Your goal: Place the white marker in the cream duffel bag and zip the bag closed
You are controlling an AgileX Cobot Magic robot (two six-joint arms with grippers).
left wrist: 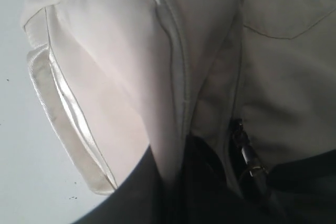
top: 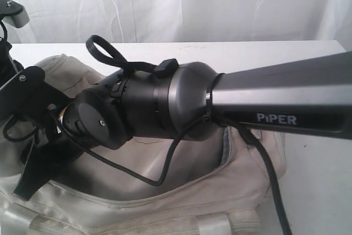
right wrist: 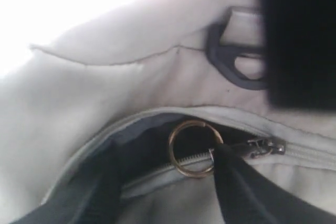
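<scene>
A white table (top: 308, 53) carries the cream duffel bag (top: 165, 191), which fills the lower part of the exterior view in front of a white curtain (top: 192, 4). The right arm (top: 275, 97), grey and black and marked PIPER, reaches from the right across the bag toward its left end. A black cable (top: 148, 182) hangs in a loop beneath it. The left arm (top: 27, 89) stands at the bag's left end.

The right gripper (right wrist: 173, 157) has its jaws wide apart and holds nothing. Between its dark fingers (right wrist: 239, 192) lies a brass-coloured ring (right wrist: 191, 155), and one fingertip touches it. The ring is linked to the zip's grey slider (right wrist: 265, 148). Past the slider the zip is shut. On the ring's side it gapes over dark lining (right wrist: 147, 129). A black strap ring (right wrist: 231, 61) sits on the fabric nearby.

The left gripper (left wrist: 176, 184) is narrow and pinches a fold of the bag's fabric, near a pale webbing handle (left wrist: 63, 103) and a zip pull (left wrist: 245, 153).
</scene>
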